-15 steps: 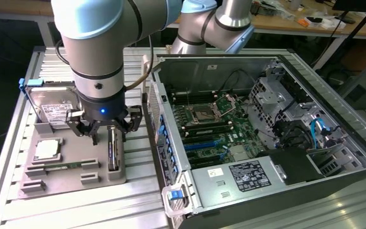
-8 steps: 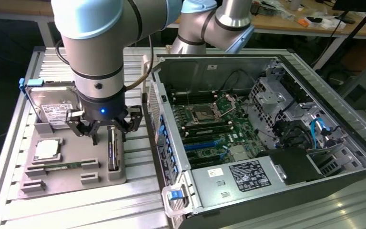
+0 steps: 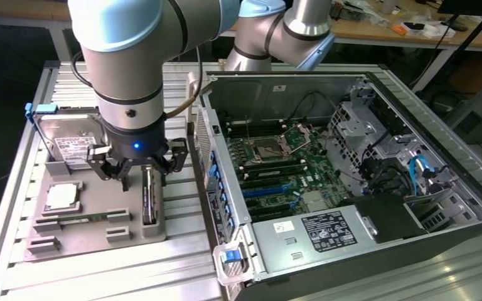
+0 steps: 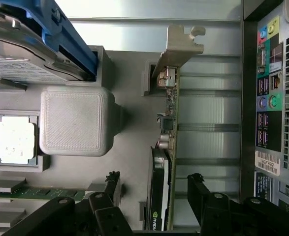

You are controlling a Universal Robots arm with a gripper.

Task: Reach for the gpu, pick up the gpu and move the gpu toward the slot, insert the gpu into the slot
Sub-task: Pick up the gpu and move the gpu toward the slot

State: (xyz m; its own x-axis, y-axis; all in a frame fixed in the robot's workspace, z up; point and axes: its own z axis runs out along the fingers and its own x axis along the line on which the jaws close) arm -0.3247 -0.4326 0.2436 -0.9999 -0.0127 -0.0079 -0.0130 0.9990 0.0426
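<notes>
Looming closest in the exterior view, the pale blue and silver robot arm [image 3: 132, 63] reaches straight down over a grey plastic holder [image 3: 82, 235] on a slatted metal table [image 3: 98, 276]. Its black gripper [image 3: 142, 177] hangs directly above the gpu [image 3: 148, 200], which stands on its long edge in a groove of the holder, probably so that the claw can come down around the thin card from above. A silver hard drive [image 3: 69, 141] stands propped at the holder's far end, and a processor chip [image 3: 62, 196] lies flat in its own recess and a green memory stick [image 3: 78, 219] stands on its long edge, its ends held in slotted blocks. On the exterior view's right is an open computer case [image 3: 476, 207], laid on its side so the motherboard faces up; the blue slot [image 3: 268, 180] lies on that board, well apart from the card.

Looking down from the wrist, the two black fingers [image 4: 113, 186] of the gripper [image 4: 154, 179] sit on either side of the gpu [image 4: 167, 129] with a gap on each side, so the claw is released and spread, not gripping. The card's metal end bracket [image 4: 181, 44] points away from the fingers, and its black fan housing [image 4: 159, 196] lies between them. The gpu rests in the holder, not yet lifted.
</notes>
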